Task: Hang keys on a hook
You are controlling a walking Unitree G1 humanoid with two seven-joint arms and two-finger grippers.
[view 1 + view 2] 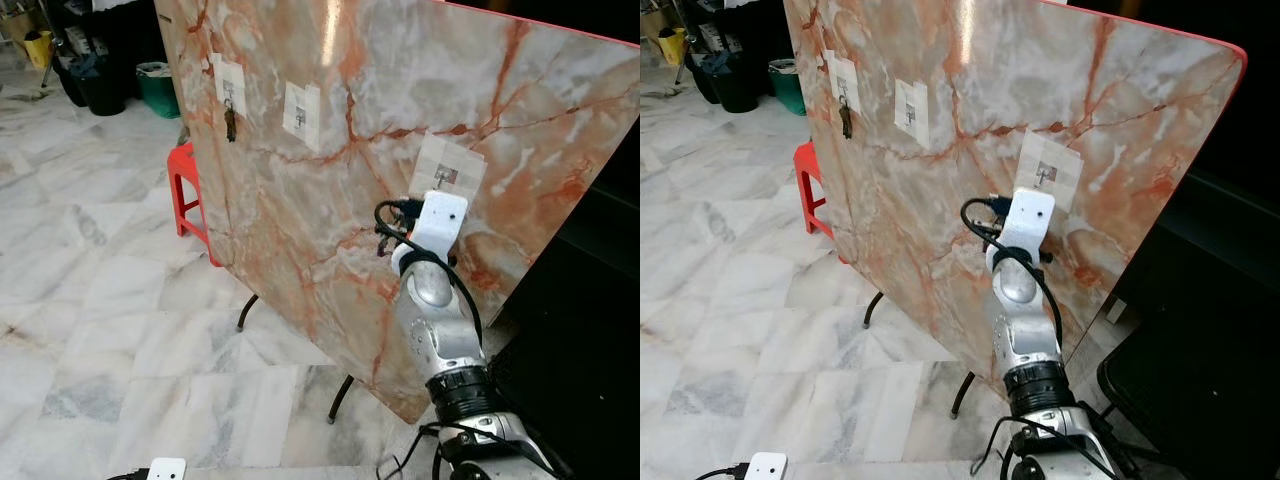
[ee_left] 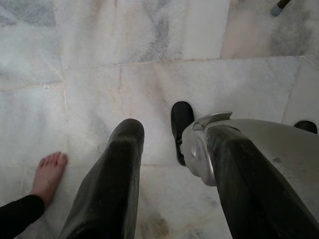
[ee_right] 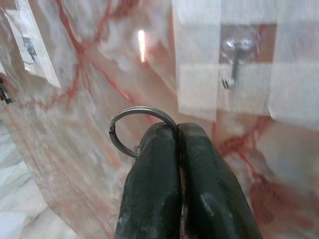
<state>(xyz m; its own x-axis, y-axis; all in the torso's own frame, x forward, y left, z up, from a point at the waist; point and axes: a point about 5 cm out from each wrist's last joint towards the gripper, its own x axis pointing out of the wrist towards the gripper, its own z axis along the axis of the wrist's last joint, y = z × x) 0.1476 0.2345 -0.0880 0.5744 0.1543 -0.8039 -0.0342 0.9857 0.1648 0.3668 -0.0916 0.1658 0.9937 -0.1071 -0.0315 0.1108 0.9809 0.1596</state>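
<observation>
The right pincer [image 3: 178, 130], pinched tight on the key ring [image 3: 130, 128], sits just below the hook [image 3: 235, 62], whose prong points down toward it.

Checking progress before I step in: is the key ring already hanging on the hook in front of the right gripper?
No. The key ring is pinched in the shut right gripper, apart from the bare hook.

The right arm [image 1: 1025, 330] is jointed silver metal with a black knurled collar, a white wrist housing and looping black cables — its gripper [image 3: 178, 130] has two long, rounded black fingers.
</observation>
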